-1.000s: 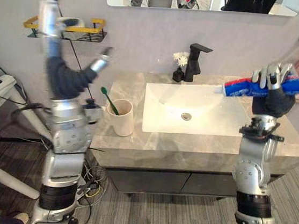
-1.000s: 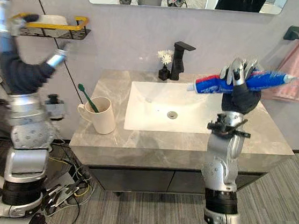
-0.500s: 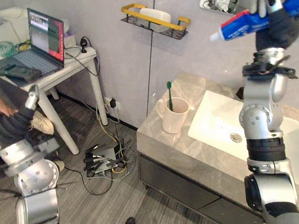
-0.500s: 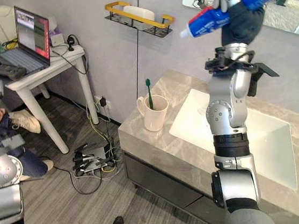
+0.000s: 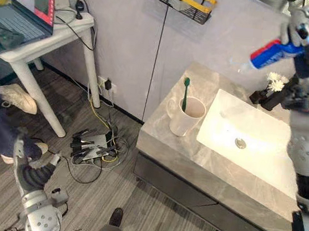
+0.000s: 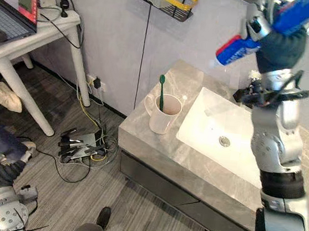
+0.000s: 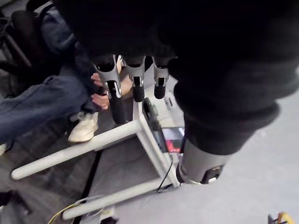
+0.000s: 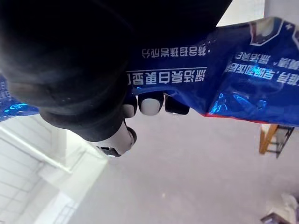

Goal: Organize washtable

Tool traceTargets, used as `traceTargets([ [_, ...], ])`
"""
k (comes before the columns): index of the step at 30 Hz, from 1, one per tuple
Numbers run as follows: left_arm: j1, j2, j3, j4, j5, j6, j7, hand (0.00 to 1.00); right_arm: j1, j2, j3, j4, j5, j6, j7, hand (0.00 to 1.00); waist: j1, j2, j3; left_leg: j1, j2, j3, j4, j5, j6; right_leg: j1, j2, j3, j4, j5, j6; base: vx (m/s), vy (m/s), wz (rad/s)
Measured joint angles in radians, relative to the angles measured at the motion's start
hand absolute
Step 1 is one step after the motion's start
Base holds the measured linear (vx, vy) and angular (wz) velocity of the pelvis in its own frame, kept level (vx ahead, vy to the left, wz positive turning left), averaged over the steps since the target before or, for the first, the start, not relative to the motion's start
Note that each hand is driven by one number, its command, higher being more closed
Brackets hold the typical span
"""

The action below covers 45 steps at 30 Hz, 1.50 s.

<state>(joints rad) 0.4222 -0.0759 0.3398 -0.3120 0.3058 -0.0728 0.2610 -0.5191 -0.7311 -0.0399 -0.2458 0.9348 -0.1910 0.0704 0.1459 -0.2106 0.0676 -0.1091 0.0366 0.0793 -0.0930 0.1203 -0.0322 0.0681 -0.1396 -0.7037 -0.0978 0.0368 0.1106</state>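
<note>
Toothpaste tube (image 5: 278, 47): it is in the air, high over the washtable (image 5: 160, 136), and touches nothing else.
Right hand (image 5: 297, 30): the fingers (image 8: 152, 105) are curled round the middle of the tube and the grip looks firm.
Long axis of the tube: slanted, with the white cap end lower and toward the robot's left, and the flat tail end higher and toward the right.
Cup (image 5: 186, 118): it stands upright on the left part of the stone top, just beside the sink (image 5: 265, 125). A green toothbrush (image 5: 185, 94) leans inside it.
Direction from fingers to cup: down and to the left, well apart; the cap end already points roughly to that side.
Left hand (image 7: 135, 83): it is lowered at my left side, about table height, far from the washtable, with straight fingers and nothing in them.
Nearer hand: the right one, clearly.
Next move, my judgement: lower the tube leftward and turn it more upright, so that it can enter the cup beside the toothbrush.
</note>
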Motion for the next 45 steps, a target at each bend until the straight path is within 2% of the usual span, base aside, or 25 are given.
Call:
traceTargets([
  [6, -0.014, 0.003, -0.007, 0.053, -0.007, 0.009, 0.003, 0.0, 0.053, 0.143, 0.027, -0.059, 0.013, -0.001, 0.009, 1.0, -0.002, -0.03, 0.015, 0.003, 0.011, 0.033, 0.0, -0.007, -0.002, -0.023, -0.001, 0.033, 0.018, -0.006, -0.009, 0.01, 0.011, -0.16],
  [12, -0.013, 0.001, -0.006, 0.119, -0.007, 0.026, 0.037, 0.0, 0.098, 0.217, 0.048, -0.059, 0.019, -0.001, 0.009, 1.0, 0.001, -0.061, 0.022, 0.002, 0.017, 0.046, 0.0, -0.008, -0.002, -0.036, 0.001, 0.048, 0.03, -0.01, -0.013, 0.0, 0.007, -0.07],
  [22, -0.014, 0.005, -0.006, 0.19, -0.021, 0.042, 0.048, 0.0, 0.166, 0.235, 0.064, -0.063, 0.019, -0.025, -0.007, 1.0, 0.003, -0.111, 0.026, -0.019, 0.014, 0.019, 0.0, -0.007, -0.002, -0.039, 0.002, 0.019, 0.029, -0.014, -0.009, 0.02, 0.011, 0.08],
  [36, -0.052, 0.03, -0.024, 0.23, -0.059, 0.046, 0.048, 0.0, 0.151, 0.229, 0.137, -0.047, 0.017, -0.025, -0.008, 1.0, 0.004, -0.136, 0.036, -0.038, 0.014, 0.015, 0.0, -0.007, -0.002, -0.06, 0.0, 0.017, 0.041, -0.019, -0.011, 0.01, 0.004, 0.01],
  [41, -0.052, 0.03, -0.024, 0.243, -0.059, 0.046, 0.048, 0.0, 0.151, 0.151, 0.13, -0.047, -0.004, -0.024, -0.01, 1.0, -0.004, -0.136, 0.036, -0.044, 0.013, 0.004, 0.0, -0.007, -0.002, -0.061, 0.0, 0.003, 0.041, -0.019, -0.01, 0.03, 0.017, 0.06],
  [45, -0.051, 0.031, -0.024, 0.245, -0.059, 0.046, 0.049, 0.0, 0.151, 0.135, 0.128, -0.047, -0.009, -0.024, -0.008, 1.0, -0.015, -0.14, 0.038, -0.046, 0.012, 0.001, 0.0, -0.007, -0.002, -0.061, 0.0, -0.003, 0.041, -0.019, -0.01, 0.01, 0.007, 0.02],
])
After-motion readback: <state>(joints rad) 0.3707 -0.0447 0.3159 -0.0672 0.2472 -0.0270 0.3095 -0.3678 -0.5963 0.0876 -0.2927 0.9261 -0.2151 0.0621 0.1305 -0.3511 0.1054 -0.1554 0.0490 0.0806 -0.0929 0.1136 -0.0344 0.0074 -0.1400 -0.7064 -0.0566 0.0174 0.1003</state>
